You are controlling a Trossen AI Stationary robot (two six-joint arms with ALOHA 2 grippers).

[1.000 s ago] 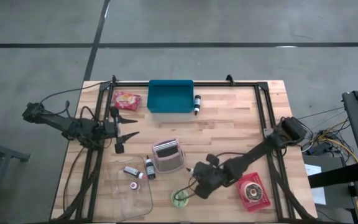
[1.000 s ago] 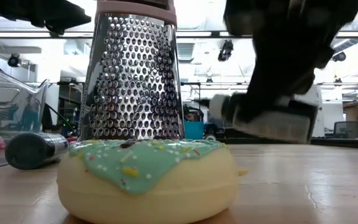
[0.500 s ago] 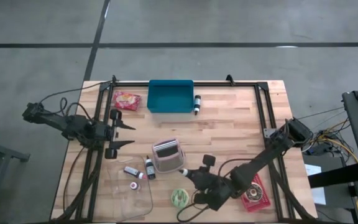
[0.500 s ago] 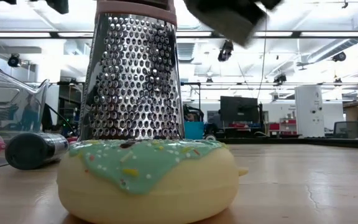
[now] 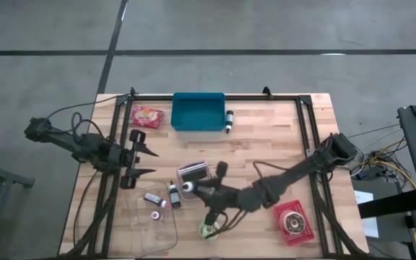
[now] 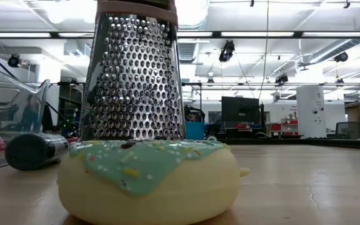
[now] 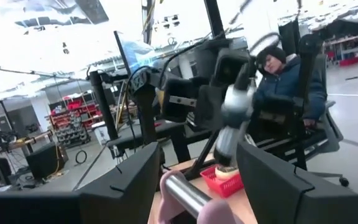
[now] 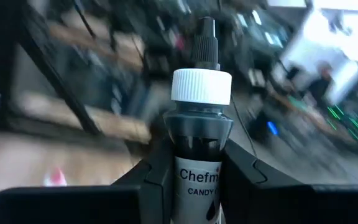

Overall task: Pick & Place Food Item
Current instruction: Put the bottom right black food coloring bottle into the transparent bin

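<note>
right gripper [image 8: 194,168] clamping candy bottle [image 8: 199,130], above donut [image 5: 208,230]

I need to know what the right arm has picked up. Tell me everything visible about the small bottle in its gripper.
The small bottle is dark, with a white ribbed cap and a thin dark nozzle tip above it. Its white label reads "Chefm" and "CANDY". It sits clamped between the two dark fingers of the right gripper, nozzle pointing away from the wrist. In the high view it hangs above the table by the grater, cap toward the left arm.
</note>
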